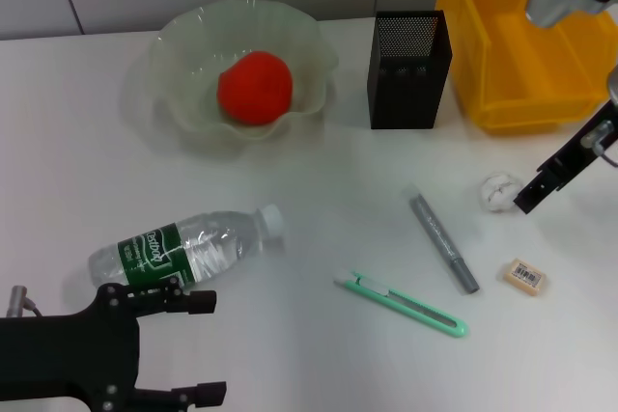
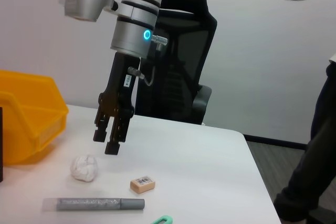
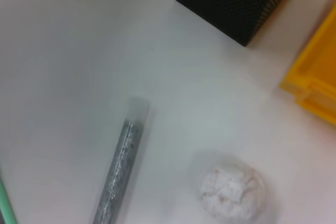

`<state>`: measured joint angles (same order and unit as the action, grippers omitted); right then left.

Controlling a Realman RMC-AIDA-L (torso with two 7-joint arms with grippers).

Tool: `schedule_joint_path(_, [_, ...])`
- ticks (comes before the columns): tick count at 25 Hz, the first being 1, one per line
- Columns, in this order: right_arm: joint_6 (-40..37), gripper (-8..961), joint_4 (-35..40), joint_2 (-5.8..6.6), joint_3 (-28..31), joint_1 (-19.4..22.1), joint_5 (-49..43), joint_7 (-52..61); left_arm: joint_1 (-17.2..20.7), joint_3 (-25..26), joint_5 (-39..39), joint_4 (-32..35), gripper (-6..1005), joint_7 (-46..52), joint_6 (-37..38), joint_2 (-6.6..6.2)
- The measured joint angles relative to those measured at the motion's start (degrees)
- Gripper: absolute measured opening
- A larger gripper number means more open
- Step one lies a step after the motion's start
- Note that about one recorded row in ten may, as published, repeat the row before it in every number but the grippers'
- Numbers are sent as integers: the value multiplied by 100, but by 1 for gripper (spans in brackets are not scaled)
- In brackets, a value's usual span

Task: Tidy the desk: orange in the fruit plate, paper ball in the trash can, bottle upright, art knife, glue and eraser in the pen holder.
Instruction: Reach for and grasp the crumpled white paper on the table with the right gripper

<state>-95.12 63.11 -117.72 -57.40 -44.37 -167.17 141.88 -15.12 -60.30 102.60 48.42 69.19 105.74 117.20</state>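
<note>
Nearest the robot, the left gripper sits low over the white surface, its black jaws spread wide and holding nothing; its arm runs out of the head view at the bottom corner. Just beyond its upper finger the bottle lies on its side, cap toward the middle of the surface. Further right lie the green art knife, the grey glue stick and the small eraser, each apart from the others. Beyond the eraser sits the paper ball, and the right gripper hangs just beside it, fingertips close over the surface; in the left wrist view its jaws stand slightly parted and grasp nothing, not touching the ball. Its upper arm is cut by the frame edge. At the back, the orange rests inside the fruit plate, the black mesh pen holder stands upright, and the yellow bin is partly cropped and partly hidden by the right arm
</note>
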Motion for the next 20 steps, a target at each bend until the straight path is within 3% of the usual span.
schedule_joint_path(12, [583, 783, -423, -61, -217, -95, 17, -4, 2, 1, 6, -42, 839, -3, -110, 47])
schedule_joint_path(20, [855, 782, -855, -59, -235, -229, 9, -4, -15, -2, 6, -121, 838, -3, -156, 40])
